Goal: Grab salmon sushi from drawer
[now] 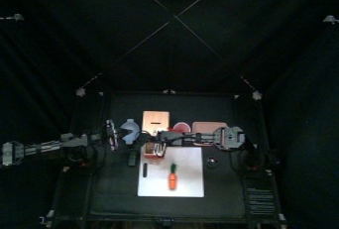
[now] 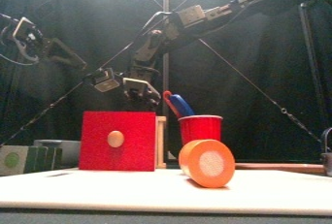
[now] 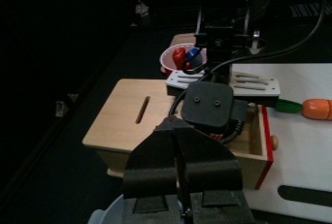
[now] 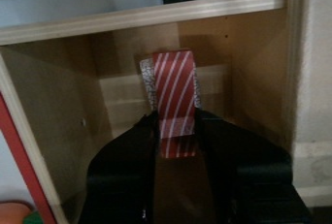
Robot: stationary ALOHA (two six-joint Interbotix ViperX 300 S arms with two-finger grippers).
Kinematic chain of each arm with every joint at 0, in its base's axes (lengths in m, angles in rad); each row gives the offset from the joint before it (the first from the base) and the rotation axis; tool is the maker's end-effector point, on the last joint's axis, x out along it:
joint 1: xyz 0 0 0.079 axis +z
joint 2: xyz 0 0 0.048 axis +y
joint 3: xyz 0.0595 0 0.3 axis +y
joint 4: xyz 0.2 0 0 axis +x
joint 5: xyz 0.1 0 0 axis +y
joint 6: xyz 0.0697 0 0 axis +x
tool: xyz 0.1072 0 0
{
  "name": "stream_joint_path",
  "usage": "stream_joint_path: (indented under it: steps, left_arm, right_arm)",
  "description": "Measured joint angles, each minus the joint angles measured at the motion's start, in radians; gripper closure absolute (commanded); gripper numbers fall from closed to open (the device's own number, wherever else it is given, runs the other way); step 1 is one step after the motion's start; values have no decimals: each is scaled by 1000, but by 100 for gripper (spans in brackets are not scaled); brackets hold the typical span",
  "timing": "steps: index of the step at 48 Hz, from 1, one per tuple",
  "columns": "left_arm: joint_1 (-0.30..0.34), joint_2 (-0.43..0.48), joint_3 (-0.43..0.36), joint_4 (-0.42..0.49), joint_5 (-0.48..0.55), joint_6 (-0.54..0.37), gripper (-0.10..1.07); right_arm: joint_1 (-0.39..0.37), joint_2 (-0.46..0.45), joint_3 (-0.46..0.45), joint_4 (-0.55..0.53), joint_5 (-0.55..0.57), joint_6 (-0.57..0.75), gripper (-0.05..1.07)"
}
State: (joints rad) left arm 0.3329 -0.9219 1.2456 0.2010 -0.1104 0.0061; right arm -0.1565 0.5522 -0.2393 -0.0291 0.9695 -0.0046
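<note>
The right gripper (image 4: pixel 176 155) reaches down into the open drawer (image 4: pixel 78 82), its two jaws standing on either side of the salmon sushi (image 4: pixel 172 97). The piece, striped orange-red and white, lies on the drawer floor about midway between the front and back walls. The jaws flank it closely, yet whether their pads already press its sides cannot be told, so the grasp is judged to be forming, not complete. The wrist points down into the drawer because the opening admits access only from above.

The left gripper (image 3: pixel 184 184) rests beside the drawer and above its level, jaws drawn together on nothing, leaving the work to the other arm.

In the front view the drawer's red front panel (image 2: pixel 119 141) screens the sushi entirely. An orange round object (image 2: pixel 207 163) in front of the drawer lies with one end toward the camera. In the top view the drawer and both grippers are too small to read.
</note>
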Motion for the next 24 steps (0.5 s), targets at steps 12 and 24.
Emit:
stream_joint_path:
  steps: [12,24]
  left_arm:
    - [0,0,0,-2,2,0,85]
    - [2,-2,3,0,0,0,85]
  right_arm:
    - [2,-12,-40,-2,54,0,44]
    - [2,-21,-86,3,137,6,44]
